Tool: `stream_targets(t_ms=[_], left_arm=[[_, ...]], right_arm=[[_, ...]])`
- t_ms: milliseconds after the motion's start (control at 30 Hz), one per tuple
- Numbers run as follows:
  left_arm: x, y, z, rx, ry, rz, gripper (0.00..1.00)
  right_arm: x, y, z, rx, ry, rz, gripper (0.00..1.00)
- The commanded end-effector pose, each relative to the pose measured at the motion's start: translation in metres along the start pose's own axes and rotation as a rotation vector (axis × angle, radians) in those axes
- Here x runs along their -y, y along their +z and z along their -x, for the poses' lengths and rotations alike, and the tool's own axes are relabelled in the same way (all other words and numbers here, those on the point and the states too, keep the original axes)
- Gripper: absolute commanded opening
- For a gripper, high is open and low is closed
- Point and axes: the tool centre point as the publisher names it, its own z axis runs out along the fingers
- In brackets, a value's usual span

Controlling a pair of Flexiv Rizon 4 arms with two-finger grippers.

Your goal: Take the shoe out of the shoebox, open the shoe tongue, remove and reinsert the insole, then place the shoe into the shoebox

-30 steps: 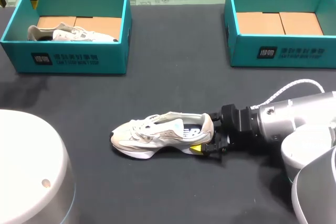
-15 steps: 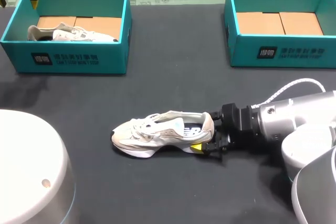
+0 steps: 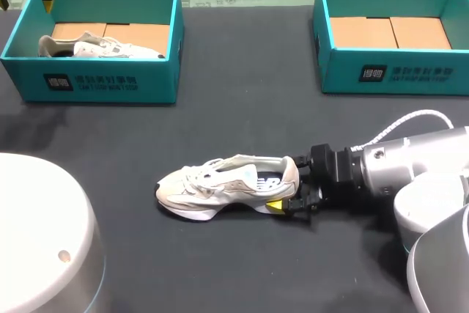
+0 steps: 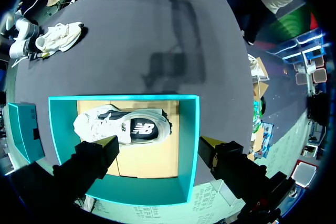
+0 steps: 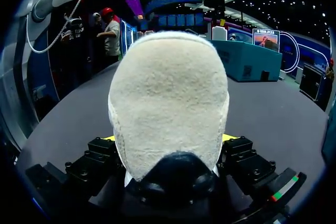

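Shoe (image 3: 227, 188) is out on the dark table (image 3: 242, 86), standing on its sole near the robot's edge, toe pointing to the robot's left and heel to the right. So it's not in either box right now.

Biggest stuff first: two teal boxes sit at the far side, well apart. The left shoebox (image 3: 95, 82) has a second shoe (image 3: 102, 48) lying on its brown cardboard floor, and the right shoebox (image 3: 396, 71) shows just the cardboard floor.

The right arm (image 3: 410, 166) comes in low from the right, with a white cable (image 3: 407, 121) looping over it. The right gripper (image 3: 286, 185) is pinching the shoe by the heel, one yellow tip on each side. In the right wrist view that fuzzy heel sits between the fingers and blocks nearly everything ahead.

The left gripper (image 4: 157, 145) hangs above the left shoebox with its fingers spread wide, touching nothing, the second shoe straight below it.
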Motion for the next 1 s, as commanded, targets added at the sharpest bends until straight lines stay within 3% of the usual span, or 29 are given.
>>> stream_targets(t_ms=[33, 200, 333, 367, 767, 900, 1000], left_arm=[[0.013, -0.001, 0.012, -0.002, -0.044, 0.018, 1.0], [0.047, -0.006, 0.045, 0.016, -0.341, -0.067, 1.0], [0.076, -0.009, 0.071, 0.025, -0.672, -0.242, 1.0], [0.086, -0.01, 0.077, 0.036, -0.712, -0.203, 1.0], [0.086, -0.01, 0.077, 0.036, -0.712, -0.203, 1.0], [0.131, -0.01, 0.103, 0.064, -0.838, -0.161, 1.0], [0.159, -0.005, 0.132, 0.031, -1.103, -0.17, 1.0]], right_arm=[[-0.001, 0.0, 0.0, 0.001, 0.001, -0.004, 0.0], [-0.001, 0.0, 0.0, 0.001, 0.001, -0.004, 0.0], [-0.001, 0.0, 0.0, 0.001, 0.001, -0.004, 0.0], [-0.001, 0.0, 0.0, 0.001, 0.001, -0.004, 0.0], [-0.001, 0.0, 0.0, 0.001, 0.001, -0.004, 0.0], [-0.001, 0.0, 0.0, 0.001, 0.001, -0.004, 0.0], [-0.001, 0.0, 0.0, 0.001, 0.001, -0.004, 0.0]])
